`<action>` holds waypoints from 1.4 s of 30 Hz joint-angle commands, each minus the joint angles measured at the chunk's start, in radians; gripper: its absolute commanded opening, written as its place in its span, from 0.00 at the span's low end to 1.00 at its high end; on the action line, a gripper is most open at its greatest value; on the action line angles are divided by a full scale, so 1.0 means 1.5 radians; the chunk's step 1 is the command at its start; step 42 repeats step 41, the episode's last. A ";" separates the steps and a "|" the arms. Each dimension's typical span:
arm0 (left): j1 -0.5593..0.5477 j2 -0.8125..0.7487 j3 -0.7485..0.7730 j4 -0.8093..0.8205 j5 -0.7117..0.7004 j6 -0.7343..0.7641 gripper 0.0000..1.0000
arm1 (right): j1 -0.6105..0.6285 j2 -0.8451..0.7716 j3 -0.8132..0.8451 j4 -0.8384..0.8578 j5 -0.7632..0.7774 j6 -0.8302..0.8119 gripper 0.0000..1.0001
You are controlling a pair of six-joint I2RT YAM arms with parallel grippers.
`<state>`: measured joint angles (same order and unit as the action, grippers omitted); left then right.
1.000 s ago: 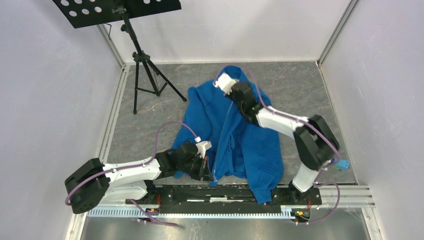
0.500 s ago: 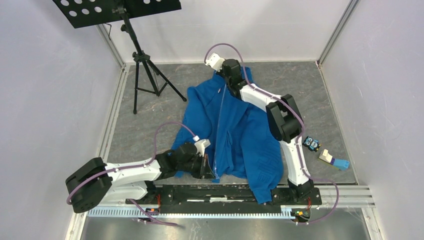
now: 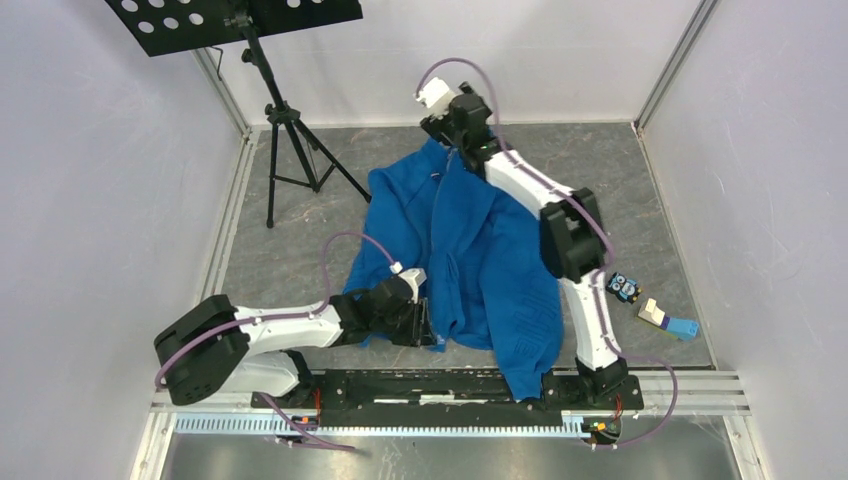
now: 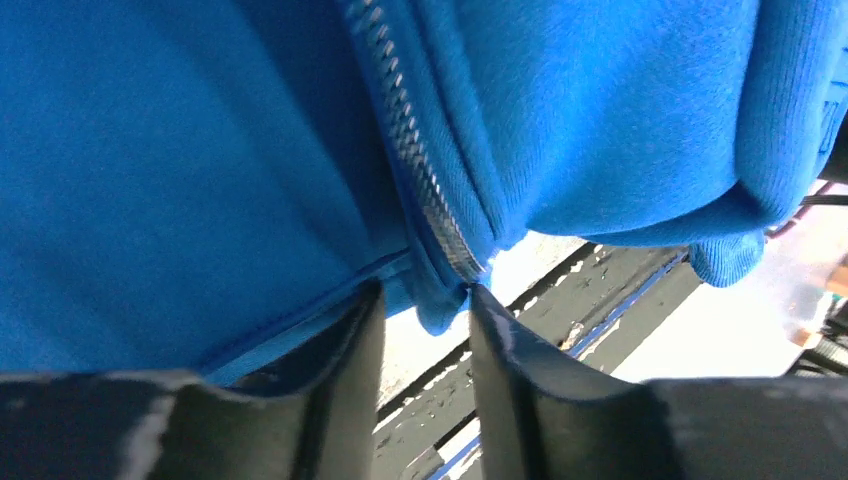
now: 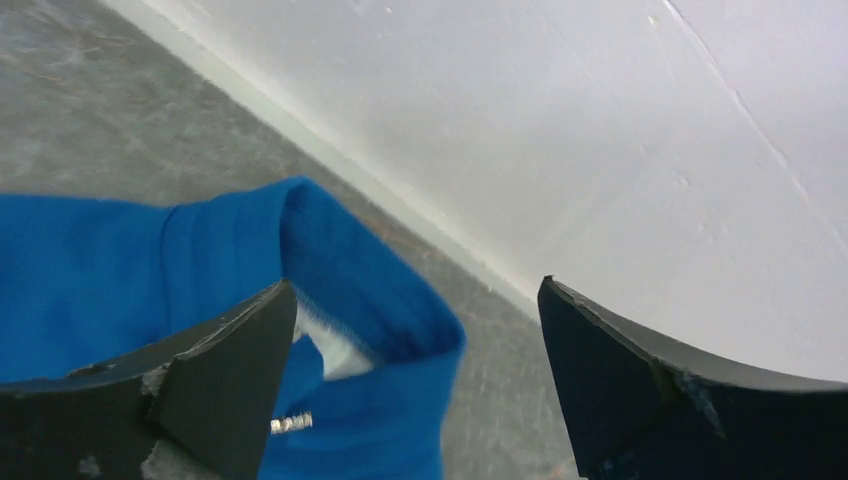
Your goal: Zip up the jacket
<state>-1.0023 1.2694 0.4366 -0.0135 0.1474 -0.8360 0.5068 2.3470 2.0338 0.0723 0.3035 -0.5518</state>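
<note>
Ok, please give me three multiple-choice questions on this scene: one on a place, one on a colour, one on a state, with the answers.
1. Where is the right hand? A. at the near hem B. at the collar of the jacket, by the far wall C. parked at the near edge
2. What colour is the jacket? A. red B. green C. blue
3. How are the right hand's fingers? A. wide apart B. shut on the zip C. hidden
Answers: 1 B, its wrist view shows collar and wall; 2 C, blue in every view; 3 A, a broad gap separates them.
</note>
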 commanded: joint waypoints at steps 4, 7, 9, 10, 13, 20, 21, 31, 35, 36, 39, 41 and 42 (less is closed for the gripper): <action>-0.002 -0.024 0.044 -0.080 -0.029 0.009 0.87 | 0.008 -0.412 -0.346 -0.041 -0.112 0.268 0.98; -0.002 -0.097 0.044 -0.122 -0.026 0.008 1.00 | 0.032 -0.569 -0.477 -0.087 -0.088 0.361 0.98; -0.001 -0.170 0.052 -0.175 -0.034 0.013 1.00 | 0.033 -0.663 -0.543 -0.134 -0.134 0.440 0.98; 0.000 -0.210 0.061 -0.203 -0.043 0.017 1.00 | 0.033 -0.714 -0.578 -0.154 -0.181 0.441 0.98; 0.001 -0.317 0.114 -0.305 -0.079 0.042 1.00 | 0.034 -0.852 -0.671 -0.181 -0.244 0.448 0.98; 0.002 -0.403 0.348 -0.438 -0.187 0.129 1.00 | 0.034 -1.106 -0.721 -0.248 -0.174 0.450 0.98; 0.002 -0.400 0.388 -0.444 -0.198 0.145 1.00 | 0.035 -1.119 -0.706 -0.268 -0.158 0.446 0.98; 0.002 -0.332 0.688 -0.455 -0.278 0.284 1.00 | 0.034 -1.218 -0.603 -0.323 -0.082 0.425 0.98; 0.002 -0.324 0.736 -0.426 -0.288 0.324 1.00 | 0.034 -1.225 -0.568 -0.330 -0.067 0.420 0.98; 0.002 -0.323 0.737 -0.421 -0.293 0.328 1.00 | 0.034 -1.228 -0.563 -0.333 -0.058 0.419 0.98; 0.002 -0.319 0.750 -0.411 -0.298 0.336 1.00 | 0.034 -1.263 -0.596 -0.309 -0.015 0.414 0.98; 0.002 -0.317 0.748 -0.408 -0.289 0.336 1.00 | 0.034 -1.264 -0.607 -0.318 -0.007 0.403 0.98; 0.002 -0.317 0.748 -0.408 -0.289 0.336 1.00 | 0.034 -1.264 -0.607 -0.318 -0.007 0.403 0.98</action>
